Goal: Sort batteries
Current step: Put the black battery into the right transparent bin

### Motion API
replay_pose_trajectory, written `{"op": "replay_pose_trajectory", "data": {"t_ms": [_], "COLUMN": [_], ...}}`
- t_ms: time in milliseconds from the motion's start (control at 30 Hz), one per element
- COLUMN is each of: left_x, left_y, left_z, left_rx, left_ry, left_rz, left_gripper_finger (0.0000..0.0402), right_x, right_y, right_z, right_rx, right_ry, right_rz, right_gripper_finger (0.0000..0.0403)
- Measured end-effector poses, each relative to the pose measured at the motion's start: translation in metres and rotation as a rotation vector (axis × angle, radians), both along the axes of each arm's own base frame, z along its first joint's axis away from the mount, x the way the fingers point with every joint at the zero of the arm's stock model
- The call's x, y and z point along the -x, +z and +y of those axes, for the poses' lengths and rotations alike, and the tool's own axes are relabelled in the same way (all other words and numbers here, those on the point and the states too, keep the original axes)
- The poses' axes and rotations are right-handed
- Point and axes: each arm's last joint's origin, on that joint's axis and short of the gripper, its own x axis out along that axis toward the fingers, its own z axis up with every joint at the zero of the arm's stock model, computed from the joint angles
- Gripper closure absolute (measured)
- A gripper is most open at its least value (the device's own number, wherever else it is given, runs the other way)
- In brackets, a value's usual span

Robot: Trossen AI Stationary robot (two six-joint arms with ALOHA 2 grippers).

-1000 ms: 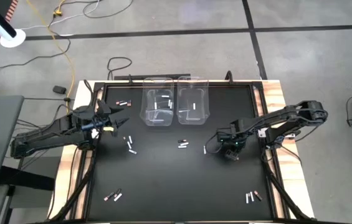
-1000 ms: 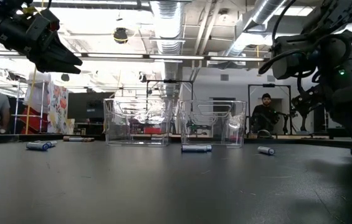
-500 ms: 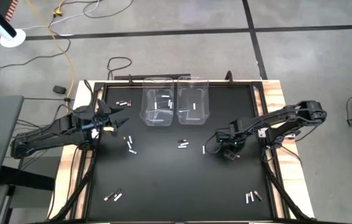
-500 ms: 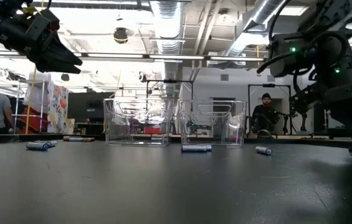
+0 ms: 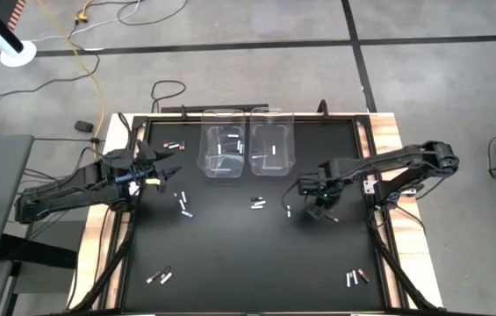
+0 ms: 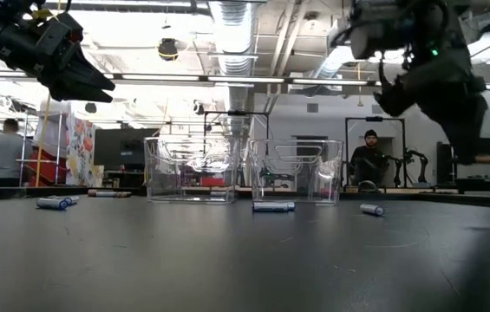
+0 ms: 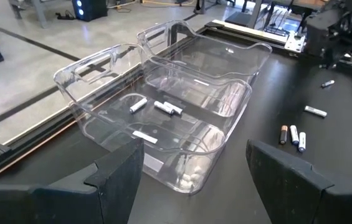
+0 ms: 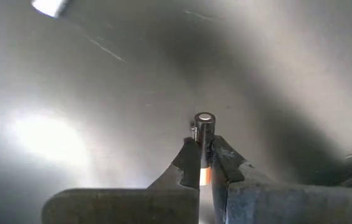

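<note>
My right gripper [image 8: 204, 163] has its jaws clamped on a battery [image 8: 204, 134] near the clear bins [image 5: 246, 151]; my left gripper [image 5: 170, 173] waits, jaws apart.

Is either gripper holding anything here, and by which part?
The right gripper pinches a dark battery by its copper end. The left gripper is open, empty.

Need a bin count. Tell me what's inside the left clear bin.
The left bin holds about four white batteries, loose on its floor: three together, one flat toward the left side. Glare on the clear walls may hide more. No copper-coloured ones show.
</note>
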Motion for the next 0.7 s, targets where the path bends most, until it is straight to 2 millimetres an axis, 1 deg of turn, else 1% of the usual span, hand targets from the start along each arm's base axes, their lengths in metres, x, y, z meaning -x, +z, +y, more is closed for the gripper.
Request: {"op": "replay_pose_trajectory", "data": {"t_ms": [167,267,367,467,567,633,700], "left_x": [0.000,0.000,0.000,-0.001,-0.001,-0.001,-0.001], "left_y": [0.000,0.001,0.001,0.003,0.003,0.003,0.002], "left_z": [0.000,0.000,0.000,0.000,0.000,0.000,0.000], "left_rx": [0.016,-0.001,0.014,0.030,0.060,0.090,0.110], "left_ry": [0.006,0.001,0.007,0.013,0.023,0.033,0.040], "left_rz": [-0.011,-0.013,-0.026,-0.050,-0.066,-0.084,-0.095], "left_gripper_finger": [0.0123,0.0123,0.0123,0.0123,0.0123,0.0123,0.0123], "right_x": [-0.016,-0.027,-0.039,-0.049,-0.058,-0.065,-0.077], "right_y": [0.027,0.051,0.079,0.109,0.135,0.147,0.154], "right_z": [-0.002,-0.007,-0.016,-0.031,-0.051,-0.066,-0.082], "right_rx": [-0.001,0.010,0.052,0.137,0.228,0.255,0.286], "right_ry": [-0.058,-0.103,-0.138,-0.199,-0.283,-0.326,-0.332], "right_rz": [-0.101,-0.191,-0.315,-0.456,-0.605,-0.662,-0.677], "right_gripper_finger": [0.0385,0.0383,0.0382,0.0383,0.0384,0.0384,0.0385]}}
